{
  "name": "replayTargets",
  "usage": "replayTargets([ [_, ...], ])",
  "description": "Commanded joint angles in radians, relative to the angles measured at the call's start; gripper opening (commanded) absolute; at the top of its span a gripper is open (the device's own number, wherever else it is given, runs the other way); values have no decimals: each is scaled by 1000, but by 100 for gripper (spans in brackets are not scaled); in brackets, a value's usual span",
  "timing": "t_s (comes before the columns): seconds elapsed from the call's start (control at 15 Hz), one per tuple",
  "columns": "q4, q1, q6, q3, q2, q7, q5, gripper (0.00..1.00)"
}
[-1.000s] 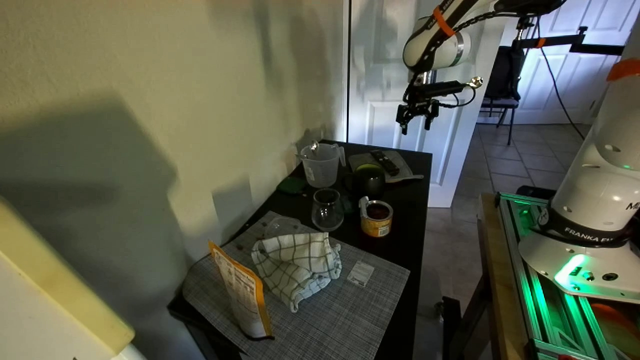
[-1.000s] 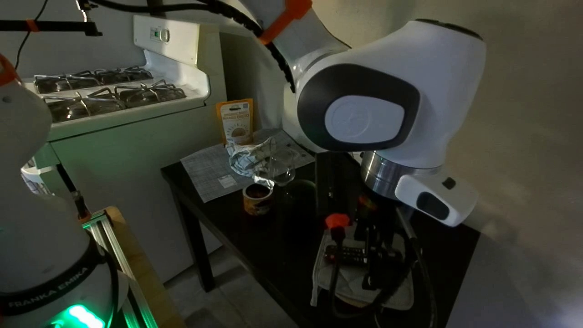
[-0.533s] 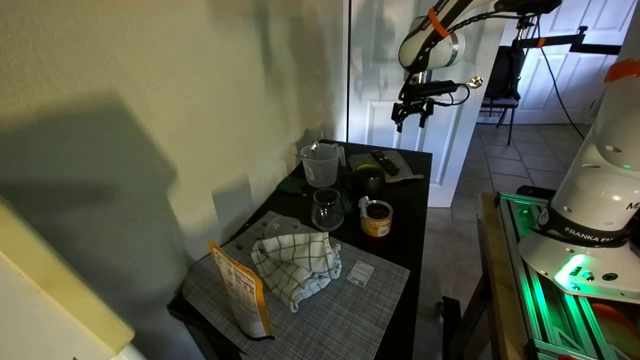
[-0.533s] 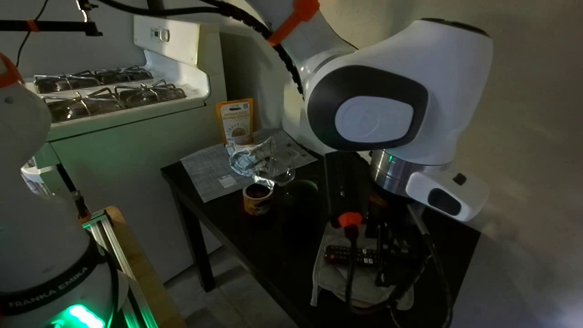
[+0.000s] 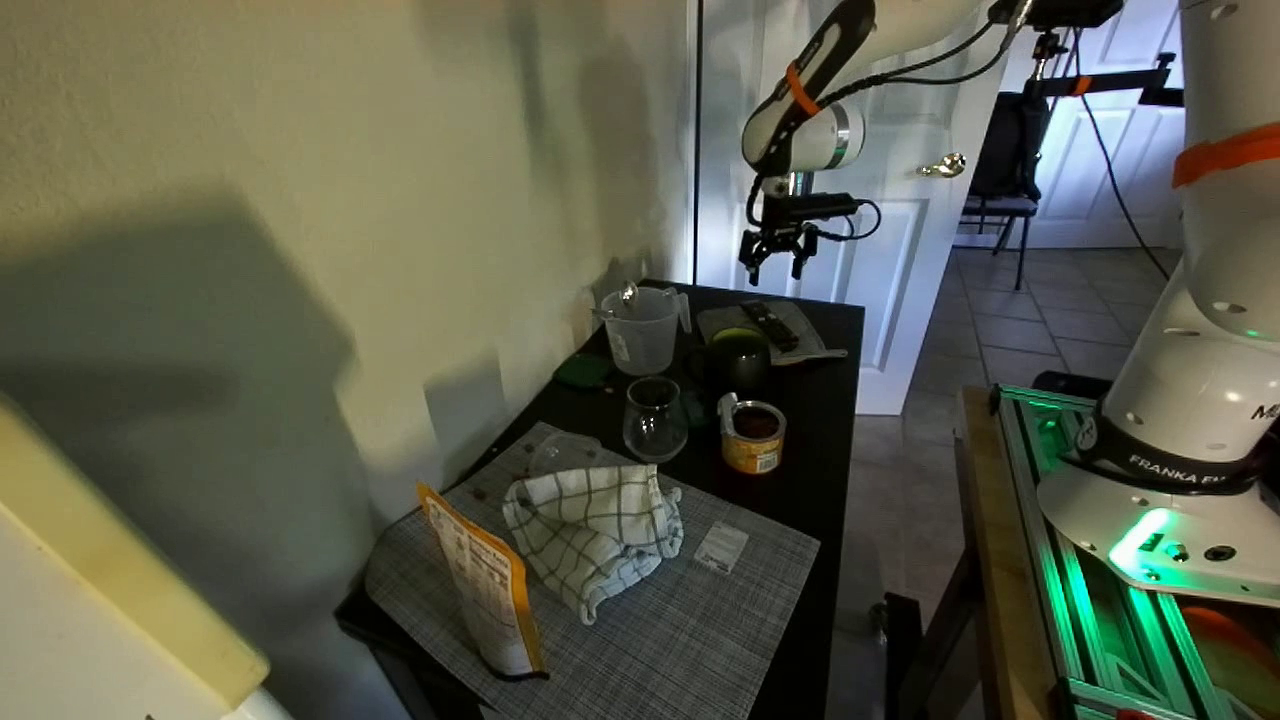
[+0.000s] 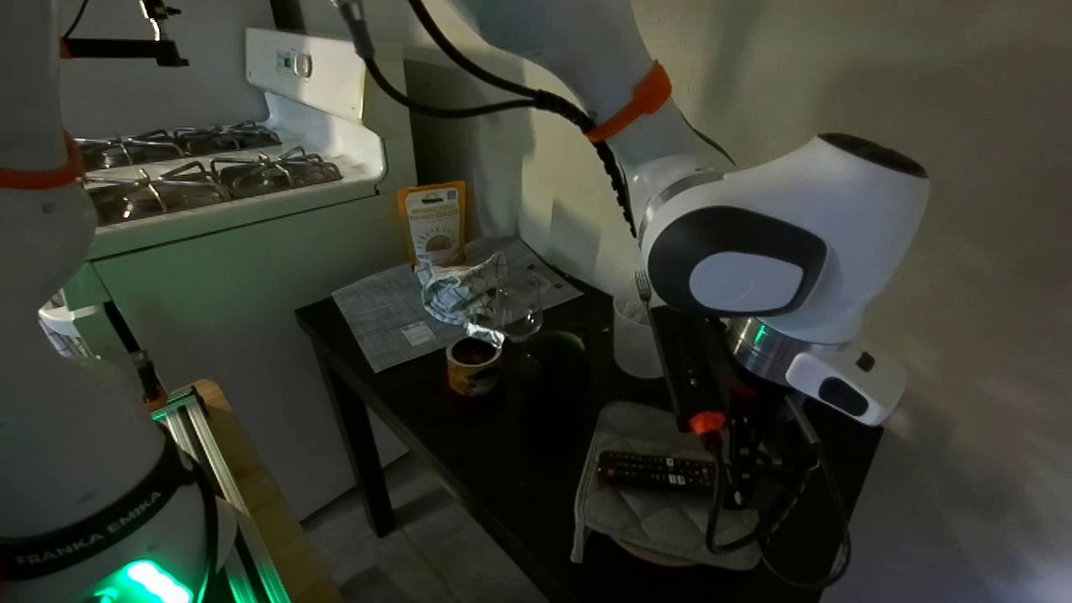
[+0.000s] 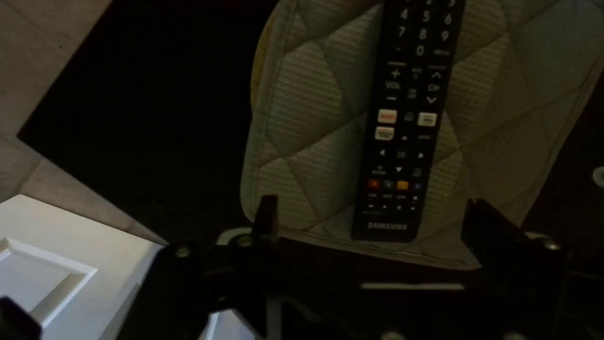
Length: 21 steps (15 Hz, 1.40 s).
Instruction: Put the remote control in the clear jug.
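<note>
Kitchen; gas stove (image 6: 251,285) with burner grates (image 6: 270,172); checked towel (image 5: 600,525); quilted potholder (image 7: 309,108)

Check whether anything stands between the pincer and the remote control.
Nothing visible does. In the wrist view, the open pincer faces the Samsung remote control, lying button side up on the quilted pot holder, its top end out of frame.

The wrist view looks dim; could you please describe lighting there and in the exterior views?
In the wrist view, the hand is nearly black, yet SAMSUNG is legible on the remote control; in an exterior view, shadows cross the wall; in an exterior view, the dark mug almost merges with the table; in both exterior views, green light glares at the robot's base.
</note>
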Motion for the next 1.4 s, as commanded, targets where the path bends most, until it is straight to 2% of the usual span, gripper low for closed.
replayTargets([
  [0.0,70,-17,-1,39,85,-8,55,100],
  [0.53,98,-16,21,40,142,38,59,100],
  [0.73,113,-18,25,44,162,46,59,94],
  [1.2,170,-14,23,51,213,58,52,87],
  [1.33,185,-13,18,50,226,61,47,78],
])
